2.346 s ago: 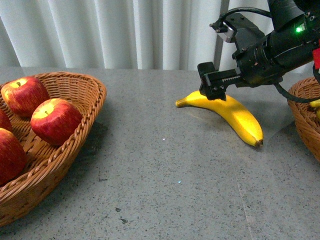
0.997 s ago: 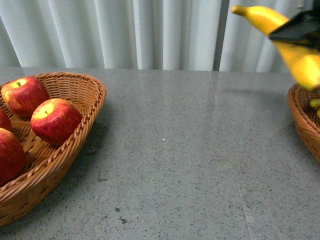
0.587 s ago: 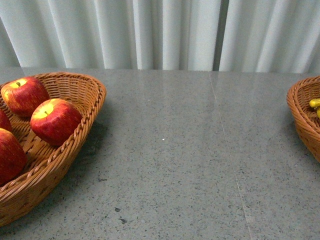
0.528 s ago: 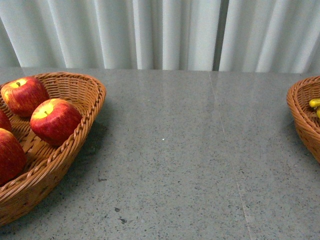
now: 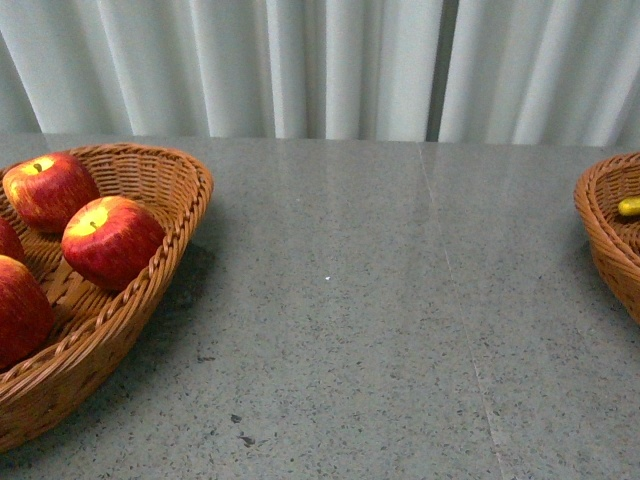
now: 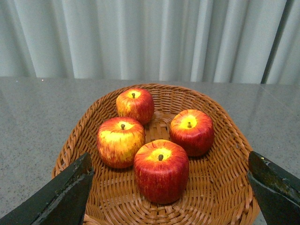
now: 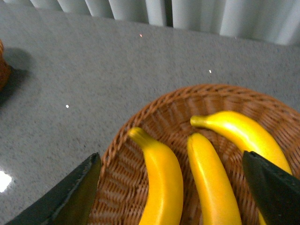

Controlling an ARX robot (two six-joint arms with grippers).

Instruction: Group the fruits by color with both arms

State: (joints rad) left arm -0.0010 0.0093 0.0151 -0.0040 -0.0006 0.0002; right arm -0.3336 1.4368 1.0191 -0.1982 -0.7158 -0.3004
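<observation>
Four red apples (image 6: pixel 161 169) sit in our left wicker basket (image 6: pixel 225 187) on the grey table (image 5: pixel 350 300); the left gripper (image 6: pixel 168 197) hangs over them with its jaws spread wide, holding nothing. Three yellow bananas (image 7: pixel 161 180) lie side by side in our right wicker basket (image 7: pixel 117 187). The right gripper (image 7: pixel 171 197) hovers above them, jaws likewise apart and empty.

Table (image 5: pixel 380 330): one wicker basket (image 5: pixel 150 290) at its left side, holding four apples (image 6: pixel 161 169) close together; a second wicker basket (image 5: pixel 600 235) at its right edge, well apart, holding three bananas (image 7: pixel 161 180) side by side. Curtain (image 5: pixel 320 65) hangs behind.
</observation>
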